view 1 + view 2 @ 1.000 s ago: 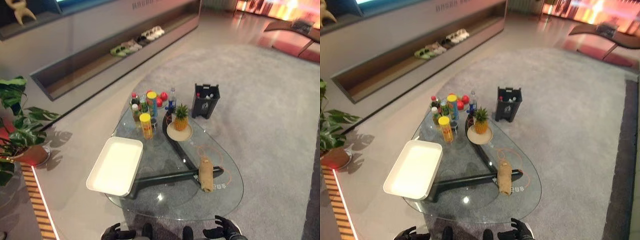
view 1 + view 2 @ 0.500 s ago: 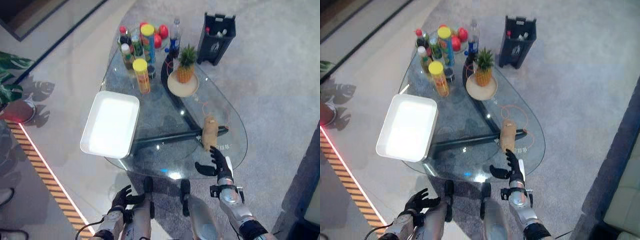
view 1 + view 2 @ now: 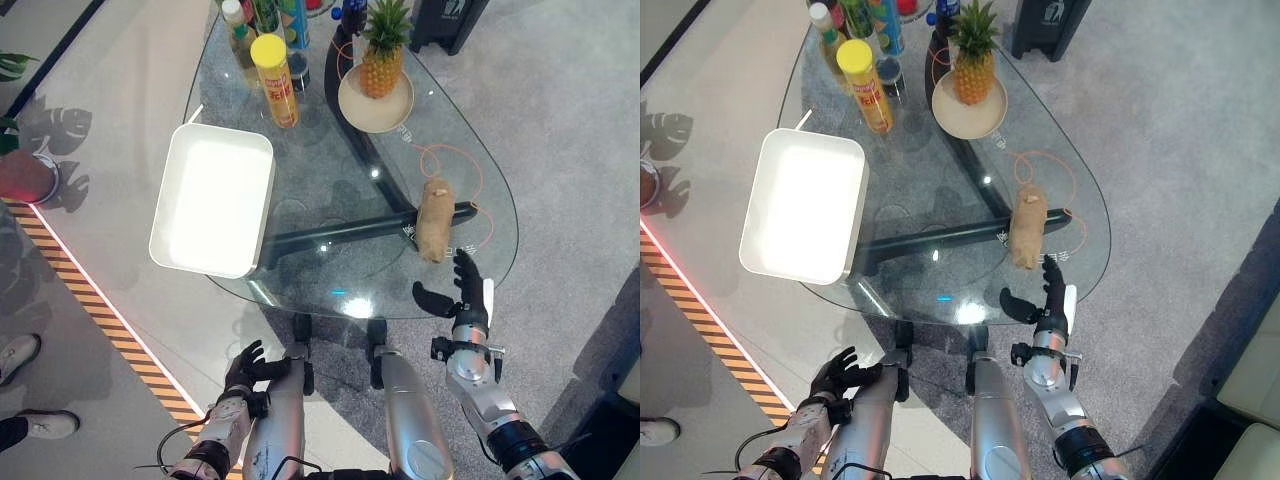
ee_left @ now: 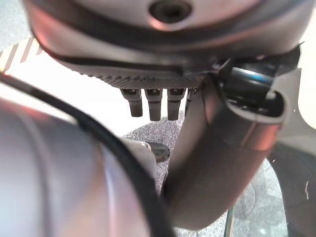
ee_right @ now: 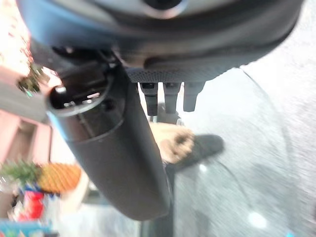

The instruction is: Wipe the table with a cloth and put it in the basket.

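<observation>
Nothing wiped yet: our right robot hand (image 3: 462,297), fingers spread and empty, nears the rolled cloth (image 3: 436,206) at the table's (image 3: 330,270) four o'clock.

head pair overhead, wrist views close

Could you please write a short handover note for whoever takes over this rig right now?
Right hand: open, raised at the glass table's near edge, just short of the rolled tan cloth; not touching it.
Left hand: open, low beside the table, idle.
White tray-like basket: on the table's left side, nothing in it.
Done: nothing yet.
Left: grasp the cloth, wipe, drop it in the basket.
</observation>
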### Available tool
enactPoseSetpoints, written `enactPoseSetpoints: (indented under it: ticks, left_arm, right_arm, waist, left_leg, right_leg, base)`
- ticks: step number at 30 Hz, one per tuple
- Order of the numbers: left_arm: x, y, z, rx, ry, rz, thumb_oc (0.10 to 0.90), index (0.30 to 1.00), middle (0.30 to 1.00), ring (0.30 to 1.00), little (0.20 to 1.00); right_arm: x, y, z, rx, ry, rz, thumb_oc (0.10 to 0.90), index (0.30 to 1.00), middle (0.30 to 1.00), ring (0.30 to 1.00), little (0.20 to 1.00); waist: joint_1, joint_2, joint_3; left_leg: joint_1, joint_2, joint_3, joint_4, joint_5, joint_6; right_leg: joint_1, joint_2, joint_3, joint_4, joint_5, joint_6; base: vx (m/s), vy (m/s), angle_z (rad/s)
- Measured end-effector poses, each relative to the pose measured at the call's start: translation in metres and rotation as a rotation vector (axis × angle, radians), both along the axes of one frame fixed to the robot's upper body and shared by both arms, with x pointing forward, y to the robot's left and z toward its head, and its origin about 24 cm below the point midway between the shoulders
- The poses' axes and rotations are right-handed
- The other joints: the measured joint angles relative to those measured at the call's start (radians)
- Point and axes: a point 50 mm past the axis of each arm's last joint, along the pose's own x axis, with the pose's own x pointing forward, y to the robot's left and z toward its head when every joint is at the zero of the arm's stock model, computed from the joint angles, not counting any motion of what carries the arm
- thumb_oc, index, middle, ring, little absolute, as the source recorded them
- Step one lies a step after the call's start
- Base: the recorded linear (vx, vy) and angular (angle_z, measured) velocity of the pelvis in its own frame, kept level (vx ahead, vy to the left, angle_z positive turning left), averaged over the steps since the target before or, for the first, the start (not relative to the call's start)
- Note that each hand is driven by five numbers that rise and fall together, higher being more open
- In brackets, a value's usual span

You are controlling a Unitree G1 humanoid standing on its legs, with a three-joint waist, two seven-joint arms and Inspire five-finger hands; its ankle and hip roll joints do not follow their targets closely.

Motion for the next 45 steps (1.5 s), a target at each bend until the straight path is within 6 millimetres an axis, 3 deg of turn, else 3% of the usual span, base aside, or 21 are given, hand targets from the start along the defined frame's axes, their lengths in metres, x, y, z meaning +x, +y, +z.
enactPoseSetpoints:
  ticks: [5,17,22,37,45]
  left_arm:
    - [0.001,-0.001,0.000,-0.008,-0.002,0.004,0.800,0.900,0.900,0.900,0.900]
    - [0.020,-0.009,0.015,-0.019,-0.070,0.004,0.800,0.900,0.900,0.900,0.900]
    - [0.026,-0.011,0.020,-0.031,-0.098,0.010,0.800,0.900,0.900,0.900,0.900]
    - [0.043,-0.014,0.034,-0.027,-0.147,-0.007,0.800,0.900,0.900,0.900,0.900]
    - [0.048,-0.015,0.039,-0.047,-0.177,0.010,0.800,0.900,0.900,0.900,0.900]
  right_arm:
    - [0.012,0.005,0.016,0.009,-0.066,-0.024,0.800,0.900,0.900,0.900,0.900]
    - [0.041,0.019,0.067,0.015,-0.205,-0.071,0.800,0.900,0.900,0.900,0.900]
    - [0.046,0.016,0.075,0.010,-0.216,-0.106,0.800,0.900,0.900,0.900,0.900]
    - [0.063,0.003,0.114,0.048,-0.283,-0.315,0.800,0.900,0.900,0.900,0.900]
    - [0.071,-0.006,0.121,0.039,-0.255,-0.363,0.800,0.900,0.900,0.900,0.900]
  waist:
    - [0.001,0.002,0.000]
    - [0.008,0.025,0.009]
    - [0.027,0.031,0.012]
    - [0.027,0.031,0.013]
    - [0.029,0.031,0.014]
  left_leg:
    - [-0.011,-0.006,0.000,0.009,-0.003,0.004]
    - [-0.158,-0.011,0.004,0.070,-0.004,0.004]
    - [-0.201,-0.011,0.012,0.082,-0.003,0.003]
    - [-0.315,-0.015,0.010,0.122,-0.003,0.007]
    - [-0.352,-0.017,0.010,0.122,0.002,0.012]
  right_leg:
    - [-0.021,-0.007,0.002,0.030,-0.012,-0.003]
    - [-0.174,-0.011,0.014,0.094,-0.011,-0.008]
    - [-0.218,-0.010,0.024,0.101,-0.009,-0.008]
    - [-0.326,-0.015,0.026,0.131,-0.002,-0.007]
    - [-0.360,-0.016,0.027,0.131,0.003,0.000]
  base:
    - [0.03,0.019,0.01]
    - [0.03,0.046,-0.01]
    - [0.01,0.016,-0.04]
    - [0.00,0.002,0.00]
    - [0.00,0.000,0.00]
